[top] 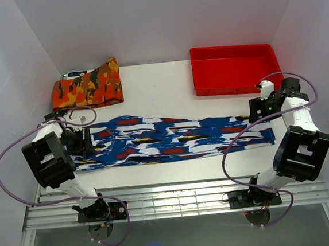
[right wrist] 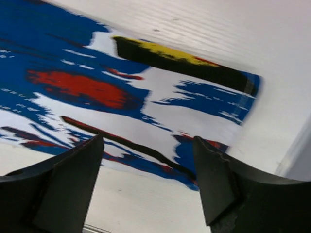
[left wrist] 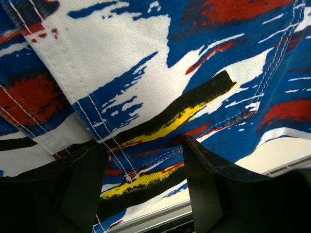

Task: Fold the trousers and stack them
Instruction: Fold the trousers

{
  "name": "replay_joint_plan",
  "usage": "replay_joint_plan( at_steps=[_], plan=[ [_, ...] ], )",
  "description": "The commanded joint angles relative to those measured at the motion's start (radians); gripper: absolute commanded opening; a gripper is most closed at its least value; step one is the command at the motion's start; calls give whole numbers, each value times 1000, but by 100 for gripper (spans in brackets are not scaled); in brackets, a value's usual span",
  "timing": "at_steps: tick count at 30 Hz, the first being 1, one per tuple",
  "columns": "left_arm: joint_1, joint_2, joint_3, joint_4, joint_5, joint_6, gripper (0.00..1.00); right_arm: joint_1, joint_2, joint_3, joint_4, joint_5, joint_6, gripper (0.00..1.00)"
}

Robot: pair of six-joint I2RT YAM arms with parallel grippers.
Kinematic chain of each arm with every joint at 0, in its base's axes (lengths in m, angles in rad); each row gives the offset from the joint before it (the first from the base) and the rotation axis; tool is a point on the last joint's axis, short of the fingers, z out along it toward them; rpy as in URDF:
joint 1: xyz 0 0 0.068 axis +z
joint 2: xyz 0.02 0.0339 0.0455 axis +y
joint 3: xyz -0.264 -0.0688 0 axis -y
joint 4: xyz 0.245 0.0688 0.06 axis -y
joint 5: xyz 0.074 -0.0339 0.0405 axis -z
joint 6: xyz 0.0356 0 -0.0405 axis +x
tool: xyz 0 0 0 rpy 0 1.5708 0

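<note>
**Item: the trousers (top: 171, 137) — status, part-folded.**

Location: flat on the table (top: 162, 94), on the arms' side of the red tray (top: 236, 89). The cuff end lies near the tray's near rim, and the waist end reaches well away to the tray's left.

Condition: one long narrow strip, the legs apparently laid one over the other. The lengthwise fold therefore looks done. The surface is fairly smooth, with a slight ruck near the waist.

Left gripper (top: 88, 140): at the waist end, the end far from the tray. Its fingers (left wrist: 77, 189) stand apart over a stitched seam, and no cloth appears pinched between them.

Right gripper (top: 259, 110): at the cuff end, close to the tray's near corner. Its jaws are wide apart and released, with nothing between them, and the hem lies flat on the table beyond.

Outstanding, by judgement: the crosswise folds to shorten the strip, then stacking.

Also present: an orange camouflage garment (top: 86, 86), folded and far to the tray's left — possibly the pile to stack on, though this cannot be told.
</note>
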Motion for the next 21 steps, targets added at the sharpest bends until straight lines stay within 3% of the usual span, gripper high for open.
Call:
replay_joint_plan(
  at_steps=[1,6,9,12,15,21],
  plan=[
    [-89,66,-49,95,65,-64,72,75,48,-58,-38,-79,9,77],
    [-217,49,-48,129,147,-189,73,89,164,-124,37,1,23,65],
    [-226,-15,2,98,205,-253,79,87,207,-146,120,148,-16,61],
    [-214,-106,85,37,164,-263,83,78,233,-140,167,242,-57,59],
    [-124,-166,141,-31,148,-241,86,75,249,-120,181,286,-79,58],
    [187,-124,193,-148,236,-99,85,75,261,-92,176,282,-85,57]
  ],
)
